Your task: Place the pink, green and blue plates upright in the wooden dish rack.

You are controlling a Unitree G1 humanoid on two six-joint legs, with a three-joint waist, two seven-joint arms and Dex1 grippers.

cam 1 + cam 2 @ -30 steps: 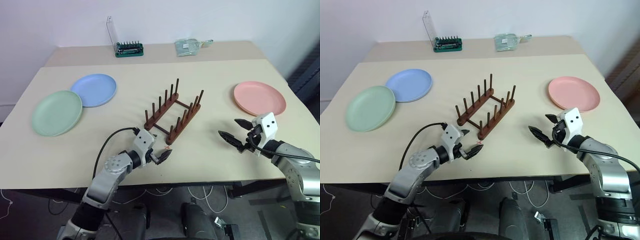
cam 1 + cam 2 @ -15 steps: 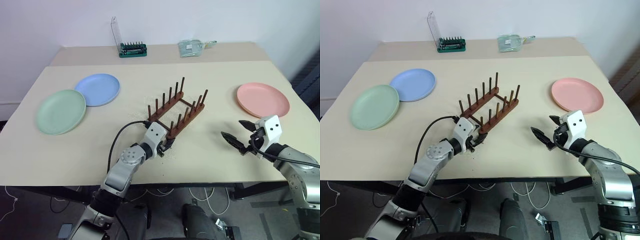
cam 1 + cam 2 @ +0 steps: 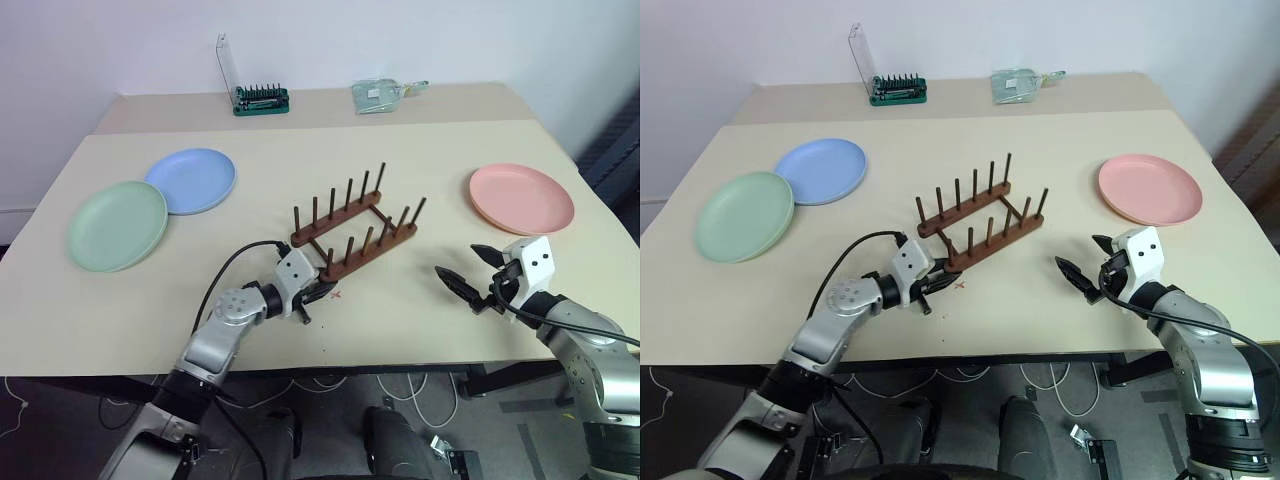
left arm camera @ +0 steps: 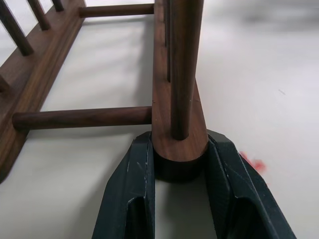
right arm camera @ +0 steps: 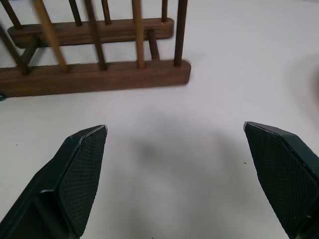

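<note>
The wooden dish rack lies at the table's middle, its rails running left to right. My left gripper is shut on the near-left end of the front rail, one finger on each side of it. My right gripper hovers open and empty to the right of the rack, which its wrist view shows as the rack ahead of the fingers. The pink plate lies flat at the right, beyond the right gripper. The green plate and blue plate lie flat at the left, their rims overlapping.
A green tray of screwdriver bits with a clear upright lid and a clear plastic bag sit at the back. A small red mark is on the table beside the left gripper. Both grippers are near the table's front edge.
My left gripper went from open to shut on the rack's front rail end. The rack has turned, its far end swinging right. The right gripper stayed put.
</note>
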